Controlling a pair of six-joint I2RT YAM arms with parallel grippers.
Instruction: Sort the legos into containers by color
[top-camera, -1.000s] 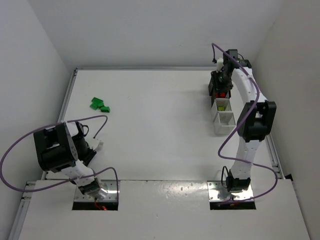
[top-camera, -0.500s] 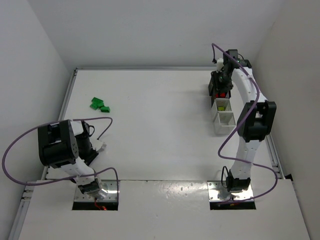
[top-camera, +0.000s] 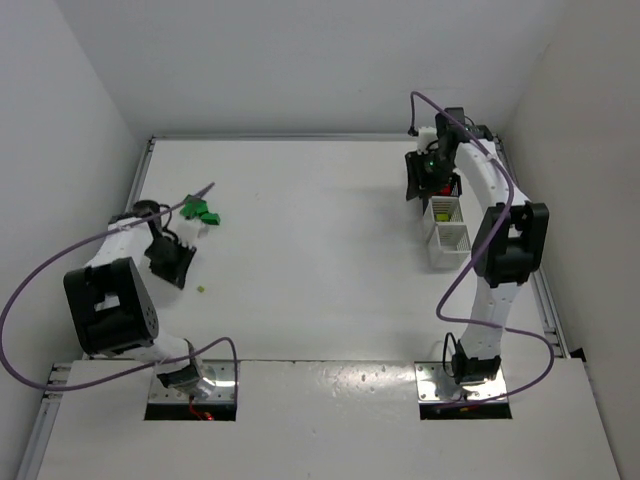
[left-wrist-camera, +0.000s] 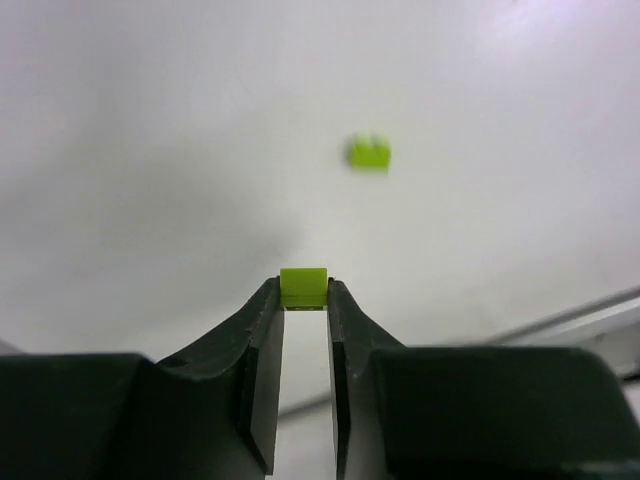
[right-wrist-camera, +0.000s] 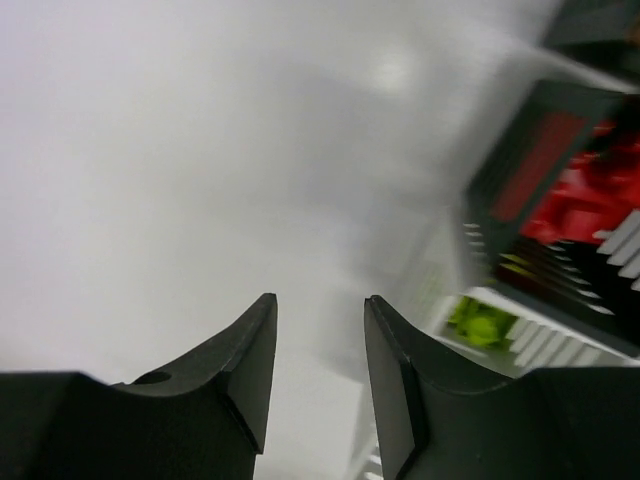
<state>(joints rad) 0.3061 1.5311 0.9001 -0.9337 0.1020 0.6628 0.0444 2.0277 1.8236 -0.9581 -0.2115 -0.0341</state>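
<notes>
From above, the left arm reaches along the left side of the smooth white table (top-camera: 320, 260). Its black gripper sits low, just on the near side of a cluster of dark green bricks (top-camera: 200, 210), and a loose lime brick (top-camera: 201, 290) lies close by. The overhead view is too coarse to show a grip, but the left wrist camera shows it. There the left gripper (left-wrist-camera: 304, 292) has its curved black fingers clamped on a held lime brick (left-wrist-camera: 304, 285) at the very tips. The loose lime brick shows on the bare table beyond.

At the far right, the bins stand in a row a little in from the table's right edge. A wide stretch of table lies between them and the green bricks. The right wrist view is blurred, yet the right gripper (right-wrist-camera: 318, 305) plainly has its fingers apart with nothing between them. Just to its right are a black slatted bin (right-wrist-camera: 520, 165) holding red bricks (right-wrist-camera: 590, 195) and a white slatted bin (right-wrist-camera: 560, 345) holding lime pieces (right-wrist-camera: 482, 322).
</notes>
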